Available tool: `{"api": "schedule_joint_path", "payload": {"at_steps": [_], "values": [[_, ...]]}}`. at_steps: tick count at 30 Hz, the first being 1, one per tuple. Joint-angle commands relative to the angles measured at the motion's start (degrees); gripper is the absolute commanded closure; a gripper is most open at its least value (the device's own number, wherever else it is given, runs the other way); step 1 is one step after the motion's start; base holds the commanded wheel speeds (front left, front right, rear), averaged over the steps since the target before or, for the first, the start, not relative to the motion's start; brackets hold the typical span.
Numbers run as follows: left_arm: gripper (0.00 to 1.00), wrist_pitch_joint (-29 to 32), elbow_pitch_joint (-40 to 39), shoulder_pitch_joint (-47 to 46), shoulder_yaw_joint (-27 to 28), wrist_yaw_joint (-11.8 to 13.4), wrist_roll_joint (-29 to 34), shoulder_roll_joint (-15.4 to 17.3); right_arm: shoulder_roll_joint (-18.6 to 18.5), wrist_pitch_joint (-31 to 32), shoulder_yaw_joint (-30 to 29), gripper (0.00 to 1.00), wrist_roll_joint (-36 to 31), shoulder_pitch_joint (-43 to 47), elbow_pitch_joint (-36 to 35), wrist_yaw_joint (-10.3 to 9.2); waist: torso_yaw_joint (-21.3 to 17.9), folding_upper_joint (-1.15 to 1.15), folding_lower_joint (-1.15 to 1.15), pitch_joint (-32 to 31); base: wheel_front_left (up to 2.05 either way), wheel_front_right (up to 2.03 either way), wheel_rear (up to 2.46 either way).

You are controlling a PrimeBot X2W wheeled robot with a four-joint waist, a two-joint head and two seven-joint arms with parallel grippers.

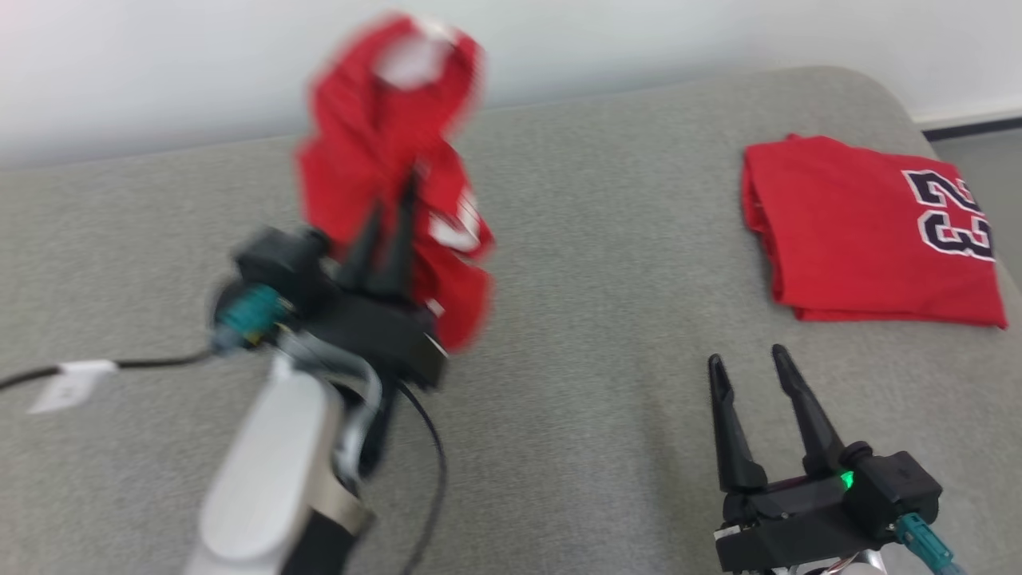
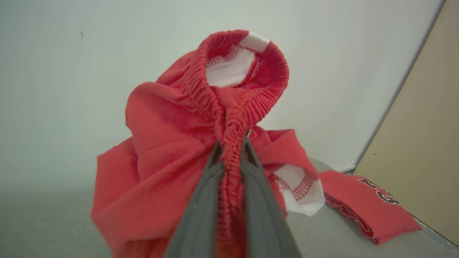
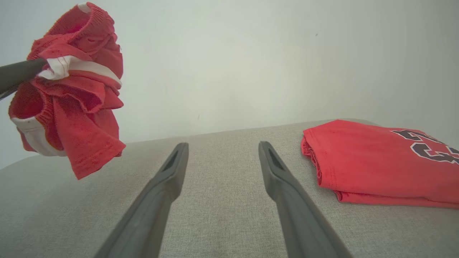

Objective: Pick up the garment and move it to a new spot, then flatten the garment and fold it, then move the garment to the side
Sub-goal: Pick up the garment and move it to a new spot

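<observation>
A crumpled red garment (image 1: 391,168) with white trim hangs in the air above the grey surface, blurred in the head view. My left gripper (image 1: 395,196) is shut on its ribbed red band, and in the left wrist view the garment (image 2: 165,143) bunches around the pinched fingers (image 2: 204,200). From the right wrist view the same garment (image 3: 68,93) dangles at the upper left, clear of the surface. My right gripper (image 1: 750,363) stands open at the lower right with nothing between its fingers (image 3: 165,190).
A folded red shirt (image 1: 870,231) with a dark number lies flat at the far right of the grey cushioned surface (image 1: 599,319). A black cable (image 1: 120,366) with a white tag trails off to the left. A pale wall rises behind.
</observation>
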Motion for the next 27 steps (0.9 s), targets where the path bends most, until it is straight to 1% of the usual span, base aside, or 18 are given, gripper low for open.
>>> {"api": "schedule_joint_path", "payload": {"at_steps": [1, 4, 5, 7, 8, 10, 13, 14, 15, 18, 21, 25, 26, 27], "values": [[1.00, -0.13, -0.09, 1.76, -2.19, 0.71, -1.81, 0.07, 0.04, -0.08, 0.26, 0.00, 0.25, 0.76, 0.31, 0.05, -1.95, 0.00, 0.00, 0.44, 0.00, 0.00, 0.00], [1.00, -0.63, 1.36, 3.38, -7.05, 2.38, -4.28, 0.07, 0.03, -0.07, 0.60, 0.00, 0.61, 0.75, 0.76, 0.05, -3.07, 0.00, 0.00, 0.49, 0.00, 0.00, 0.00], [1.00, -1.41, 3.21, 4.29, -9.26, 3.15, -5.62, 0.07, 0.04, -0.07, 0.72, 0.00, 0.59, 0.69, 1.06, 0.05, -3.54, 0.00, 0.00, 0.54, 0.00, 0.00, 0.00], [1.00, -1.67, 6.17, 5.18, -11.28, 3.27, -6.24, 0.07, 0.03, -0.07, 0.77, 0.00, 0.55, 0.60, 1.30, 0.05, -3.87, 0.00, 0.00, 0.51, 0.00, 0.00, 0.00], [1.00, -1.67, 6.17, 5.18, -11.28, 3.27, -6.24, 0.07, 0.03, -0.07, 0.77, 0.00, 0.55, 0.60, 1.30, 0.05, -3.87, 0.00, 0.00, 0.51, 0.00, 0.00, 0.00], [1.00, -2.44, 9.45, 5.49, -12.48, 3.16, -7.43, 0.08, 0.04, -0.08, 0.85, 0.00, 0.49, 0.47, 1.54, 0.05, -4.07, 0.00, 0.00, 0.40, 0.00, 0.00, 0.00], [1.00, -3.84, 14.03, 5.13, -14.52, 3.66, -6.99, 0.06, 0.04, -0.07, 0.73, 0.00, 0.31, 0.27, 1.77, 0.05, -4.03, 0.00, 0.00, 0.24, 0.00, 0.00, 0.00], [0.56, -4.52, 14.96, 4.74, -15.01, 3.75, -7.12, 0.04, 0.03, -0.08, 0.62, 0.00, 0.18, 0.25, 1.82, 0.05, -3.91, 0.00, 0.00, 0.06, 0.00, 0.00, 0.00], [0.00, -5.33, 15.52, 4.36, -15.40, 3.84, -7.53, 0.03, 0.03, -0.08, 0.58, 0.00, 0.12, 0.29, 1.81, 0.05, -3.73, 0.00, 0.00, -0.16, 0.00, 0.00, 0.00], [0.00, -7.26, 15.94, 3.39, -16.66, 3.64, -8.26, 0.02, 0.02, -0.08, 0.17, 0.00, -0.02, 0.97, 1.62, 0.05, -2.75, 0.00, 0.00, -1.17, 0.00, 0.00, 0.00], [0.00, -8.38, 15.16, 3.63, -16.38, 4.17, -8.06, 0.05, 0.03, -0.08, -0.13, 0.00, -0.23, 1.48, 1.79, 0.05, -1.70, 0.00, 0.00, -2.52, 0.00, 0.00, 0.00], [0.00, -8.69, 11.52, 6.27, -13.26, 5.59, -6.20, 1.15, 0.03, -0.07, -0.71, 0.00, -0.28, 2.49, 1.56, 0.05, -0.56, 0.00, 0.00, -4.54, 0.00, 0.00, 0.00], [0.00, -8.71, 9.86, 7.50, -12.22, 6.01, -5.53, 1.78, 0.02, -0.08, -0.96, 0.00, -0.33, 2.72, 1.42, 0.05, -0.28, 0.00, 0.00, -4.96, 0.00, 0.00, 0.00], [0.00, -8.72, 6.91, 10.59, -10.32, 6.57, -4.20, 3.05, 0.03, -0.07, -1.42, 0.00, -0.43, 3.48, 1.31, 0.05, 0.35, 0.00, 0.00, -5.98, 0.00, 0.00, 0.00]]}}
